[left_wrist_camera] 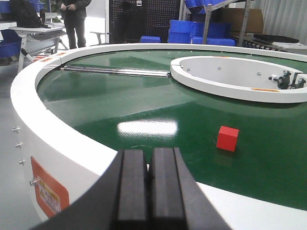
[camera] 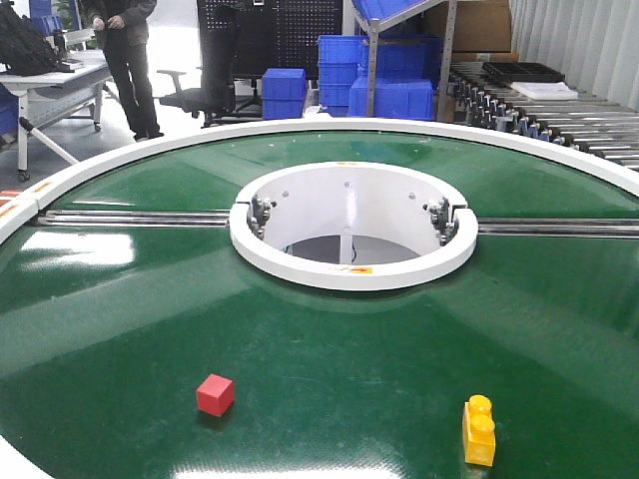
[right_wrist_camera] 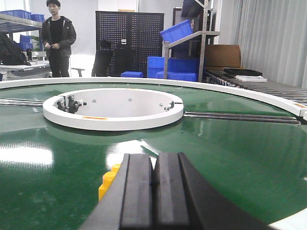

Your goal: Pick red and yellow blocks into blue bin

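A small red cube (camera: 215,394) rests on the green round table (camera: 120,299) near its front, left of centre. A yellow two-stud brick (camera: 479,430) lies to its right by the front edge. In the left wrist view my left gripper (left_wrist_camera: 149,160) is shut with nothing in it, held over the white table rim, with the red cube (left_wrist_camera: 227,138) ahead and to its right. My right gripper (right_wrist_camera: 154,164) is also shut and empty. The yellow brick (right_wrist_camera: 108,181) peeks out just left of its fingers, mostly hidden behind them. No blue bin is in view on the table.
A white raised ring (camera: 351,228) surrounds the hole in the table's middle, with metal rails (camera: 130,218) running to both sides. Blue crates (camera: 384,70) and shelving stand behind the table. A person (camera: 125,50) stands at the back left by a desk.
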Motion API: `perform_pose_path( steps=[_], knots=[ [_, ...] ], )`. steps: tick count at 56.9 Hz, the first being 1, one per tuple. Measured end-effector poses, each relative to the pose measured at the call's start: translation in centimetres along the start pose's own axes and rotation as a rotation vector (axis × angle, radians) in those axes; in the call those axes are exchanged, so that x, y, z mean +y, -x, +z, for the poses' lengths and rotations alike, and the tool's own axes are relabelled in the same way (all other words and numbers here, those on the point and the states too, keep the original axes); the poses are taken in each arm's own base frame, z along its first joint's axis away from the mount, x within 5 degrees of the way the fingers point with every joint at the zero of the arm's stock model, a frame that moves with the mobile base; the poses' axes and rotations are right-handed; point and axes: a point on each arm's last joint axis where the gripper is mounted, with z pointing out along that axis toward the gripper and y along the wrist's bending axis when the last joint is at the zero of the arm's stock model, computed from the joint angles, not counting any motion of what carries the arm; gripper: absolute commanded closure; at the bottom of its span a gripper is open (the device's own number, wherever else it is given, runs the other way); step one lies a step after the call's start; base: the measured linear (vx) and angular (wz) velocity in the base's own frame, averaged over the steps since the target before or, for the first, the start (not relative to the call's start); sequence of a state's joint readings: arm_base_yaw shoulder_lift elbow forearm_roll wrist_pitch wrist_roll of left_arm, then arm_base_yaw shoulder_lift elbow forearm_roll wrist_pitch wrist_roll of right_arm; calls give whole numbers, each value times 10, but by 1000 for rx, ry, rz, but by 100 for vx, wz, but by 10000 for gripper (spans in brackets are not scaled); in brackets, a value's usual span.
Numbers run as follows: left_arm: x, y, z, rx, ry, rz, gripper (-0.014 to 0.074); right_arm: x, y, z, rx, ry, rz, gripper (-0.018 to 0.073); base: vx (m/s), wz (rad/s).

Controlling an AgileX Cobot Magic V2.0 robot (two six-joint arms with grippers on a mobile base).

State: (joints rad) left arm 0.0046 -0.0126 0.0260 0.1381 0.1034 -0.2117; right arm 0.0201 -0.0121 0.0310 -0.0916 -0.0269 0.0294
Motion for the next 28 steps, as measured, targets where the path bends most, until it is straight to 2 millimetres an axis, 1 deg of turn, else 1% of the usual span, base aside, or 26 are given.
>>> perform_pose_path(
  steps=[28],
  knots=[
    [0, 0, 0, 0, 0, 0, 595, 0, 0, 0, 0, 0, 0, 570, 0, 0]
  ],
)
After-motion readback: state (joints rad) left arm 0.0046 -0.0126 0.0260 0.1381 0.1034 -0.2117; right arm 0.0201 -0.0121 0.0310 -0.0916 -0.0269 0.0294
